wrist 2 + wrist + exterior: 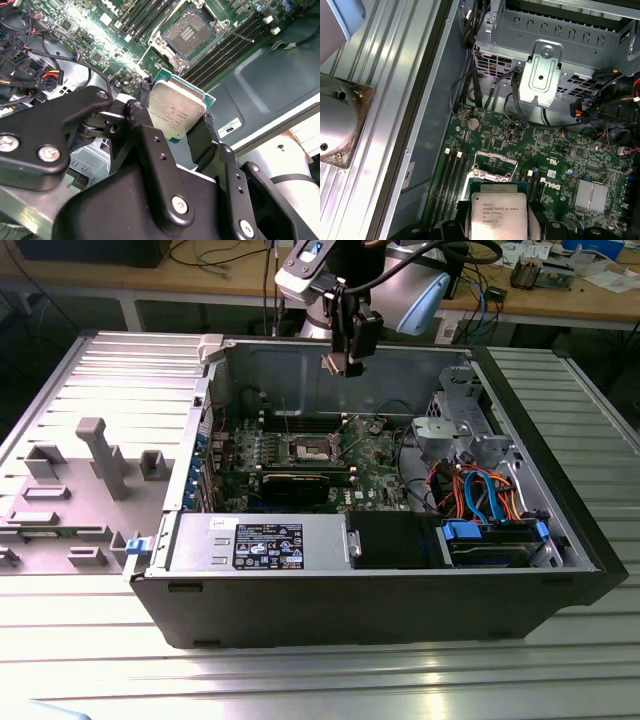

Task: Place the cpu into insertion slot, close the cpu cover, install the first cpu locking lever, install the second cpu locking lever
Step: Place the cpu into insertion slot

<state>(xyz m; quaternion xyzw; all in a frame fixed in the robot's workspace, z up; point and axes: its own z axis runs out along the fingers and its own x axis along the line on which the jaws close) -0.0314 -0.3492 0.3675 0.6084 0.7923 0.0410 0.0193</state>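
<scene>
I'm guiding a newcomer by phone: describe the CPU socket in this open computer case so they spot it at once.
Look inside the open black computer case, at the green motherboard. Near the board's middle sits the insertion slot, a small square socket with a shiny metal rim around a dark pin field. Unlike the long narrow black memory slots flanking it, it is square.
</scene>
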